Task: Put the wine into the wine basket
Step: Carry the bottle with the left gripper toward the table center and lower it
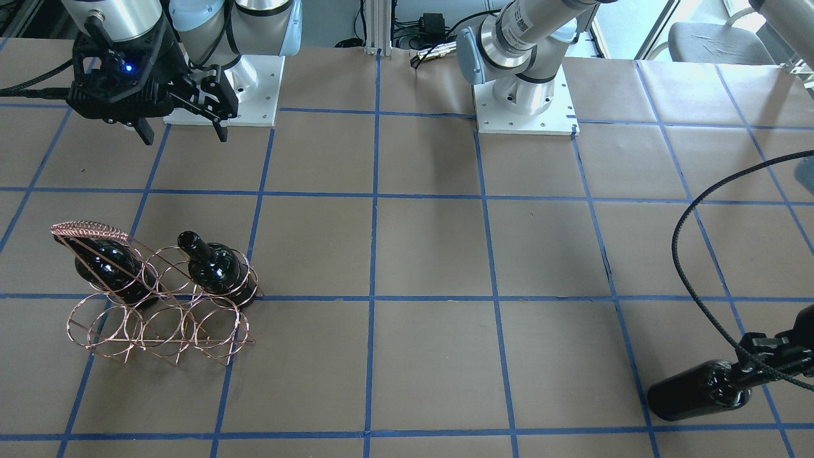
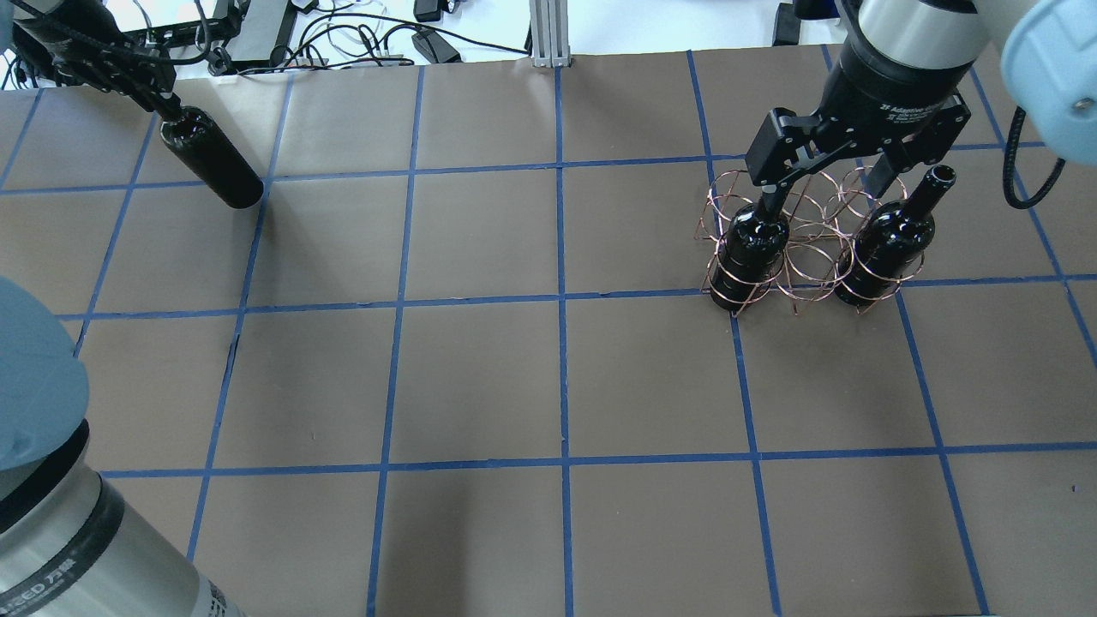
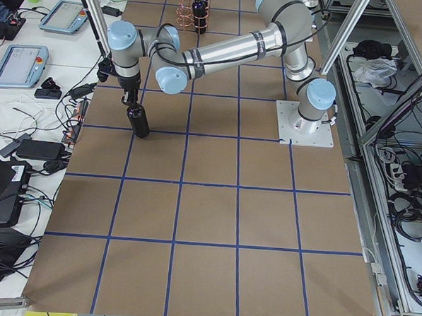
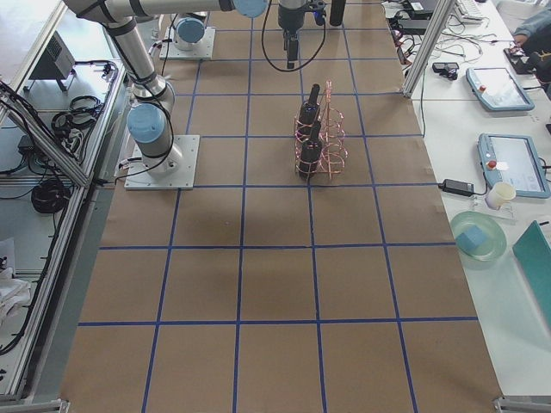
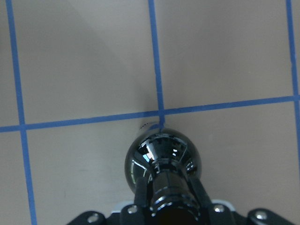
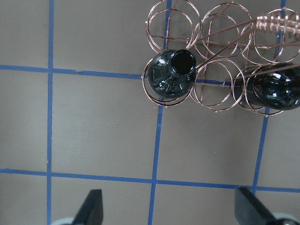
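Observation:
My left gripper (image 2: 169, 118) is shut on the neck of a dark wine bottle (image 2: 212, 169) at the table's far left. It holds the bottle upright; I cannot tell whether its base touches the table. The left wrist view looks down on the bottle (image 5: 163, 159). The copper wire wine basket (image 2: 807, 272) stands at the far right, with one bottle (image 2: 754, 244) and another bottle (image 2: 884, 244) upright in its near row. My right gripper (image 2: 824, 184) hangs open and empty above the basket; the right wrist view shows its fingertips (image 6: 91, 208) apart and the basket (image 6: 220, 96) below.
The two arm bases (image 1: 526, 108) are bolted at the robot's side of the table. A black cable (image 1: 683, 254) loops above the table by the left arm. A side table with tablets (image 4: 512, 159) and a bowl (image 4: 478, 237) runs along the side opposite the arm bases.

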Tool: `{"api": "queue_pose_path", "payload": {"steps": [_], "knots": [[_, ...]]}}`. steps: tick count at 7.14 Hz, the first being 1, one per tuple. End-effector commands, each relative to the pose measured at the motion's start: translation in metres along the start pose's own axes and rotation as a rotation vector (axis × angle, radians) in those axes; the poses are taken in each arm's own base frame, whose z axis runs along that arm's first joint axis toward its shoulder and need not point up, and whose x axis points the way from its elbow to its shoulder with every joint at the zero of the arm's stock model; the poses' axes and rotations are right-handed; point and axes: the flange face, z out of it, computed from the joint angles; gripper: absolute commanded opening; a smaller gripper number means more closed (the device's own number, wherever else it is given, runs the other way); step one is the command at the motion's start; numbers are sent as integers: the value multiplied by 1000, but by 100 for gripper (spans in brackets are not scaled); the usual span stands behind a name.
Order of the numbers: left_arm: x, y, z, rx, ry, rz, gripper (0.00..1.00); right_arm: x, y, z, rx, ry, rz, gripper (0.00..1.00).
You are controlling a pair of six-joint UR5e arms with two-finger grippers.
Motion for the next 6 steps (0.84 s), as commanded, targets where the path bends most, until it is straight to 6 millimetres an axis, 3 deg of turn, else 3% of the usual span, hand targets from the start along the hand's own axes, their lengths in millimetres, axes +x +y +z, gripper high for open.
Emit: {"api": "queue_pose_path", "payload": {"steps": [1,6], "knots": [[108,14,-33,-5,-34,-4,0,0,0,0,1,0,0,100],[339,127,-34,-22,14,-47,0,2,0,-1,7,4,2,100]]}}
